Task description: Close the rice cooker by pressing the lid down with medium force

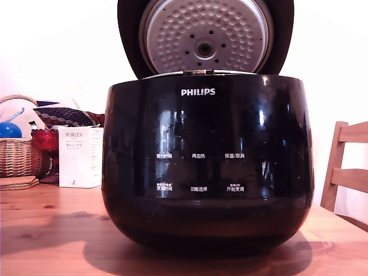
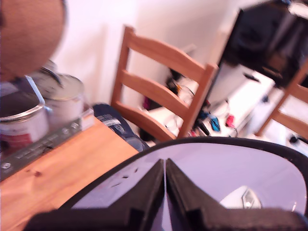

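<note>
We see the glossy black rounded rice cooker (image 1: 207, 167) centred on the wooden table (image 1: 46, 230), its round black lid (image 1: 205, 35) with dimpled silver inner plate standing open, its top cropped. In the wrist view our black gripper (image 2: 165, 192) has jaws pressed together, holding nothing, over the lid's blurred outer face.

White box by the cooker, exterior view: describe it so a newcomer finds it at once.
Start from the rice cooker, the big black pot on the wooden table. Toward the exterior view's left, a small upright white box stands beside it. Its "PORLEX" print and plain white faces set it apart from the wicker basket farther left.
</note>
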